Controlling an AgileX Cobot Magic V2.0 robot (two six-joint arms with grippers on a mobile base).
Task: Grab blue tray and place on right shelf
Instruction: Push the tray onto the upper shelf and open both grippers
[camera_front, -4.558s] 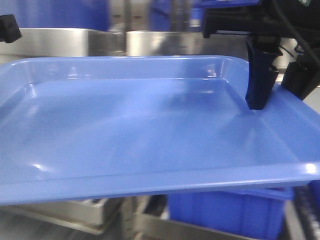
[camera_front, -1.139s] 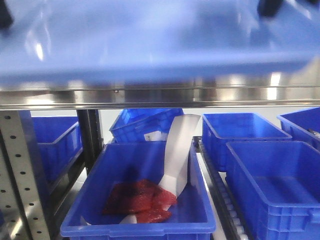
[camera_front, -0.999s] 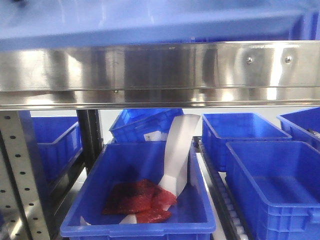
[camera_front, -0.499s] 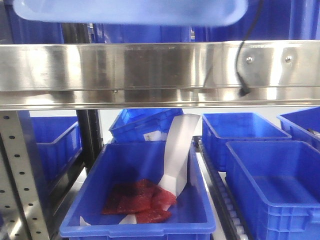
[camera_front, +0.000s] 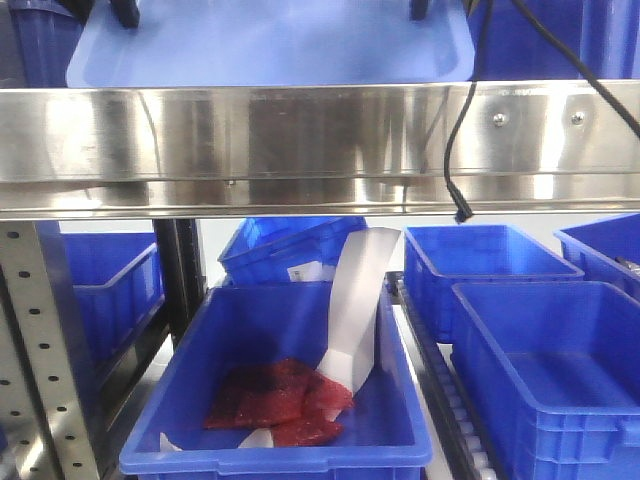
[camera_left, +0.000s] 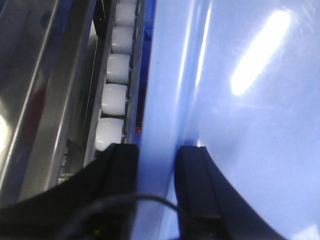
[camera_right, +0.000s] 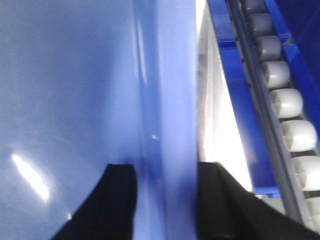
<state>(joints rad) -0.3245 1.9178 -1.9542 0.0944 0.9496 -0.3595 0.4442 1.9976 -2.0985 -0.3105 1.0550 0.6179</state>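
Light-blue tray (camera_front: 270, 50) spans between my hands, just above the steel front of the right shelf (camera_front: 300, 130). My left hand (camera_left: 156, 160) is clamped on one rim, my right hand (camera_right: 165, 175) on the other, with white rollers (camera_left: 112, 100) just outside both.

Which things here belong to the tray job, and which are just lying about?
Job: blue tray; right shelf; left tool and right tool, each clamped on a tray rim.
Lying about: front bin with red packets and white strip; other bins; dangling black cable; rollers.
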